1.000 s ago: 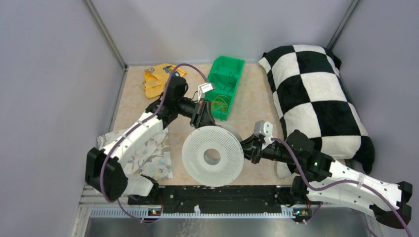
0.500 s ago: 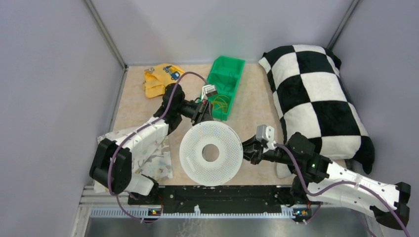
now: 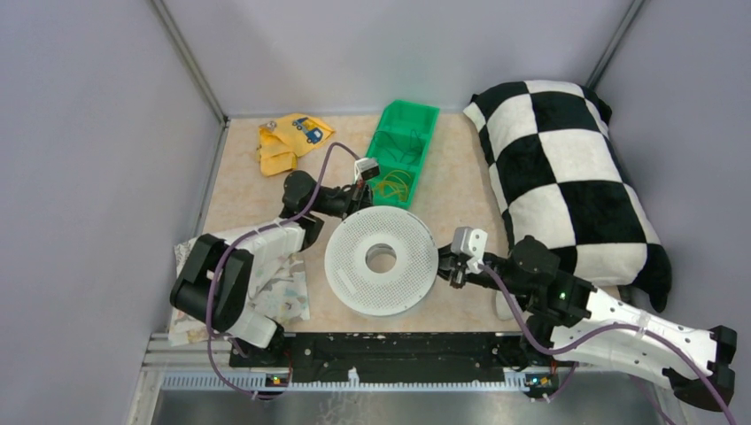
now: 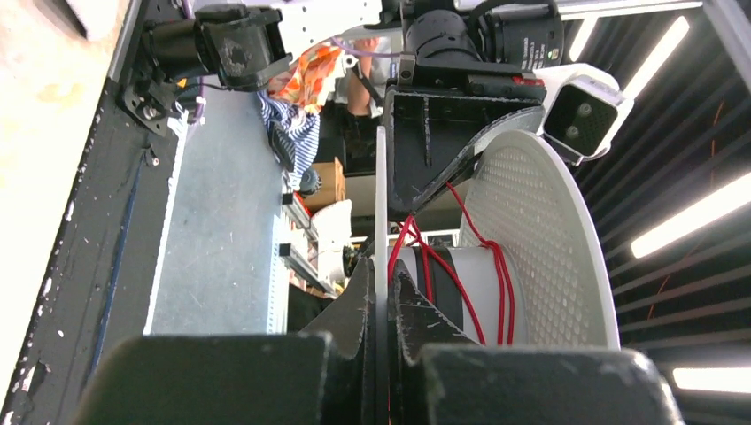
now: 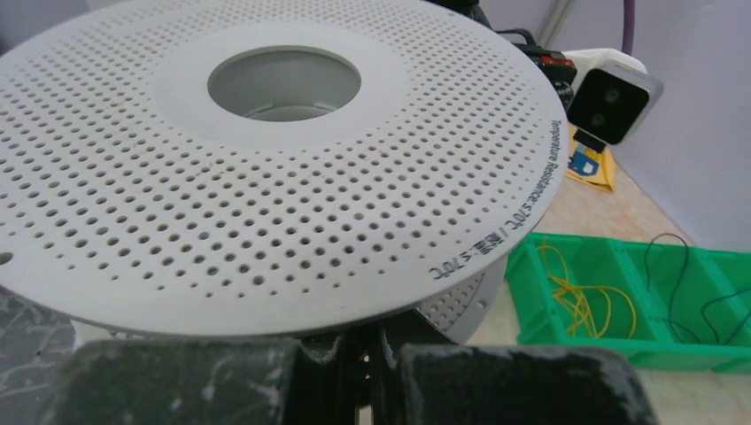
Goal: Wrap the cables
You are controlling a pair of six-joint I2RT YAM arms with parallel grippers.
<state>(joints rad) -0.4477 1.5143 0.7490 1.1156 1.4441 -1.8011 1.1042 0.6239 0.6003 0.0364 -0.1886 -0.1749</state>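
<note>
The left gripper (image 3: 358,204) is pinched almost shut on the far rim of the grey spool (image 3: 403,282). The red cable (image 4: 406,237) is wound around the spool's hub. The right gripper (image 3: 445,266) is fully closed at the right rim; what it grips, I cannot tell.

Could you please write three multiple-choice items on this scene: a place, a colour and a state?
1. Where is the green bin relative to the spool? A) beyond it B) under it C) nearer the arm bases
2. What colour is the cable wound on the spool's hub? A) blue B) red C) white
3. How do the right arm's fingers stand? A) spread wide B) half open C) shut below the spool's rim
Answers: 1 A, the top view shows it past the spool's far edge; 2 B, red turns show in the left wrist view; 3 C, the right wrist view shows them shut below the flange.
</note>
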